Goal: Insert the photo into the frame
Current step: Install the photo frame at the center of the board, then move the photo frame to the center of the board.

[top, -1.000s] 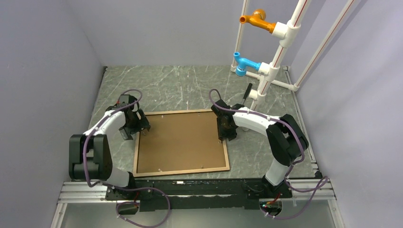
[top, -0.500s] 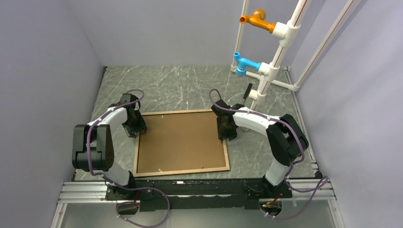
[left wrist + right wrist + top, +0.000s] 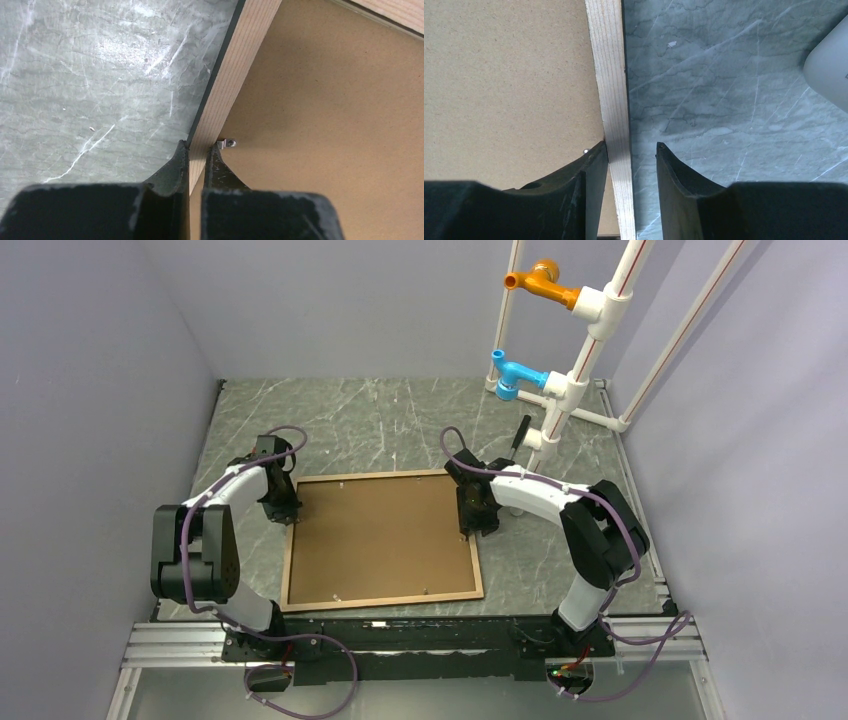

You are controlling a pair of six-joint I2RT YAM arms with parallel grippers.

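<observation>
Top view: the frame (image 3: 380, 599) lies back-up on the marble-pattern table (image 3: 400, 425), with the brown backing board (image 3: 380, 535) inside it. The left gripper (image 3: 287, 515) sits at its left rail near the far corner. The right gripper (image 3: 470, 530) sits at the right rail.

Left wrist view: the fingers are pinched on the wooden rail, one on each side. A small metal tab (image 3: 229, 143) lies just beside the inner fingertip.

Right wrist view: the jaws are partly spread and straddle the rail. The inner finger (image 3: 591, 167) touches the rail's edge. The outer finger stands apart from it, over the table.

The frame (image 3: 380, 598) is pale tan wood with a black edge, backing board (image 3: 380, 535) plain brown, bench (image 3: 380, 425) grey-green marble with white veins. There's an orange pipe fitting (image 3: 540, 280) and a blue pipe fitting (image 3: 515, 373) too.
</observation>
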